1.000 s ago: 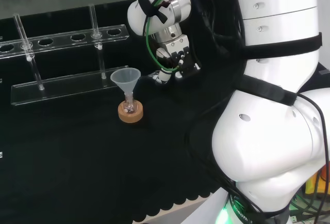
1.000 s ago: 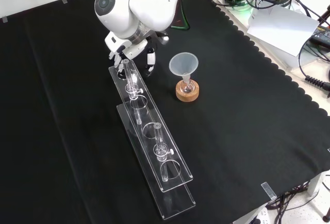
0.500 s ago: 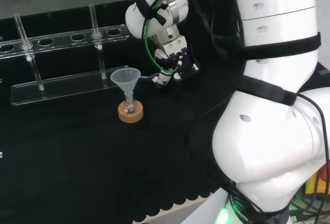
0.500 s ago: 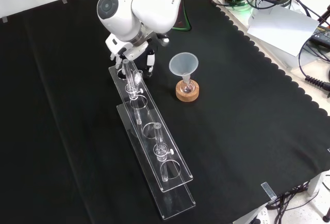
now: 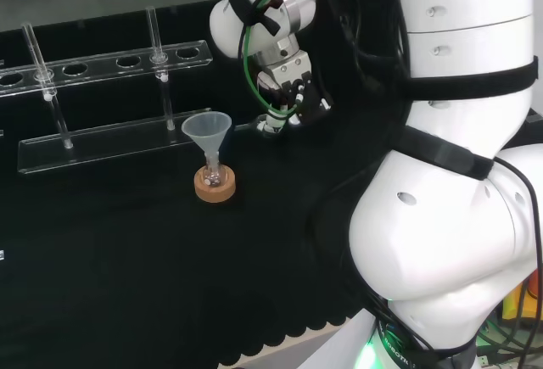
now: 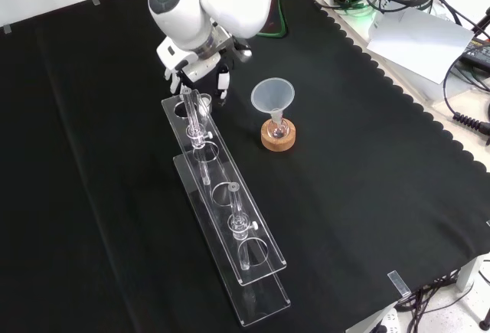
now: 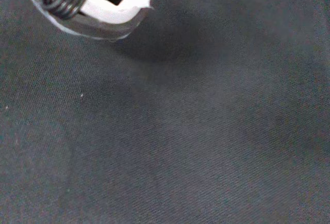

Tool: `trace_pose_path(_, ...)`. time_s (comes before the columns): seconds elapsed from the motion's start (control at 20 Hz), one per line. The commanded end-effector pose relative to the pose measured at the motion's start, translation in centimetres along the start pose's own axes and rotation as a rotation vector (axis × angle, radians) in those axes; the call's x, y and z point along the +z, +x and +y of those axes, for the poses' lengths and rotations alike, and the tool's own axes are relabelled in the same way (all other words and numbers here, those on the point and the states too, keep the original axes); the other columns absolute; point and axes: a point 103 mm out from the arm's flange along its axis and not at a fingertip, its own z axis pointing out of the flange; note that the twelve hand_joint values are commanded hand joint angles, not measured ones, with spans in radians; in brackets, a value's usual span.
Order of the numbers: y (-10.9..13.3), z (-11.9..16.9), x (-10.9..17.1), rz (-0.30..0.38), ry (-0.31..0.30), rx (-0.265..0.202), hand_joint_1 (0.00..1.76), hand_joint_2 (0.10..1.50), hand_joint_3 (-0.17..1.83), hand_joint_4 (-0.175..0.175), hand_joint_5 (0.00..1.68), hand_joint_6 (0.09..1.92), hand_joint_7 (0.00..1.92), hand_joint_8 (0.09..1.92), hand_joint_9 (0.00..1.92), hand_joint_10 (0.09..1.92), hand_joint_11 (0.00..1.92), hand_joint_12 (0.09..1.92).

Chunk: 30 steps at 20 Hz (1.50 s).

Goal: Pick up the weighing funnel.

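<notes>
Wrist view: clear rim by hand

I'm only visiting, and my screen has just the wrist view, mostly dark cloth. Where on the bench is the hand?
Observer: In the front view the hand is by the far end of a long clear rack that runs across the cloth.
Visitor: Does anything else stand near it?
Observer: Yes. In the head view a funnel stands mouth up to the hand's left, with its stem in a small flask on a cork ring.
</notes>
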Motion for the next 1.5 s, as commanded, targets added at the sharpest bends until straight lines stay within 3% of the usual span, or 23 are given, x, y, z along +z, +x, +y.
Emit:
trace_pose_path(0.05,-2.1,-1.7,-1.3,0.054,-0.030,0.019,1.09,0.68,0.71,0.175,1.16,0.89,0.75,0.60,1.05,0.38,0.77,1.12)
trace_pose_path(0.65,-3.9,-2.3,-0.3,0.184,-0.001,0.045,1.09,0.67,0.72,0.175,1.17,0.89,0.75,0.60,1.05,0.38,0.78,1.11)
trace_pose_path(1.2,-4.0,-1.5,0.5,0.174,-0.011,0.037,1.09,0.67,0.72,0.175,1.17,0.88,0.75,0.60,1.06,0.38,0.78,1.11)
trace_pose_path(1.5,-2.4,-1.3,0.3,0.163,-0.026,0.038,1.10,0.67,0.72,0.175,1.17,0.88,0.75,0.60,1.06,0.37,0.79,1.11)
